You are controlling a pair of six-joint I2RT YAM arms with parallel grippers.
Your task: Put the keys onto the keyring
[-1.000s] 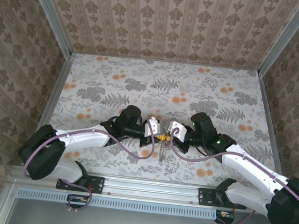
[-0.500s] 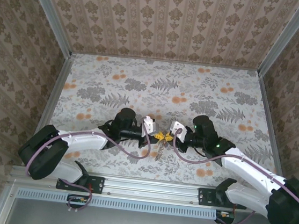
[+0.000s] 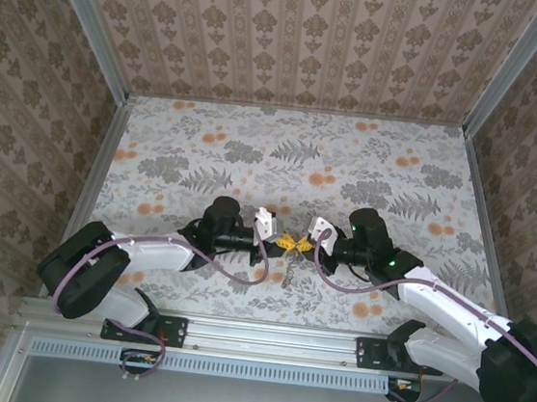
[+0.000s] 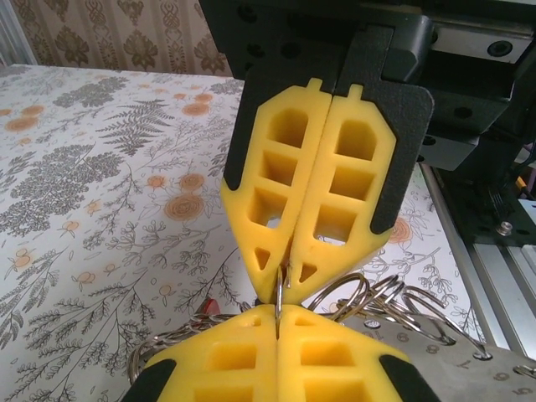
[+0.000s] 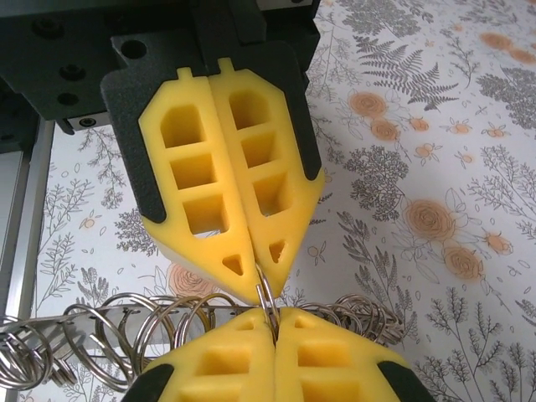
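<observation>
Starting at the near edge, we see the metal rail (image 3: 262, 341) that carries both arm bases. From it the two arms reach inward over the near-middle of the flowered table (image 3: 255, 151). There the left gripper (image 3: 280, 242) and the right gripper (image 3: 301, 245) meet tip to tip, their yellow fingers pointing at each other. Just on the near side of that meeting point sits a small dark bunch (image 3: 287, 275), too small from above for us to tell what is in it.

In the left wrist view, the left gripper (image 4: 277, 322) has its jaws pressed together, with one thin silver loop, the keyring (image 4: 277, 295), caught in the seam between them. The right gripper (image 4: 287, 261) comes at it from the opposite side, jaws likewise closed, and its tips pinch the same loop. The right wrist view agrees: the right gripper (image 5: 275, 322) and the left gripper (image 5: 258, 280) both clamp the keyring (image 5: 265, 301), which stands edge-on between them, off the tabletop.

Just behind the fingers a cluster of silver split rings (image 4: 373, 295) crowds against a grey metal strip (image 4: 435, 345) stamped with small figures. A red scrap (image 4: 211, 306) shows beside the rings; we cannot tell what it is.

Farther off, the table runs back to the wallpapered walls (image 3: 297, 39).
</observation>
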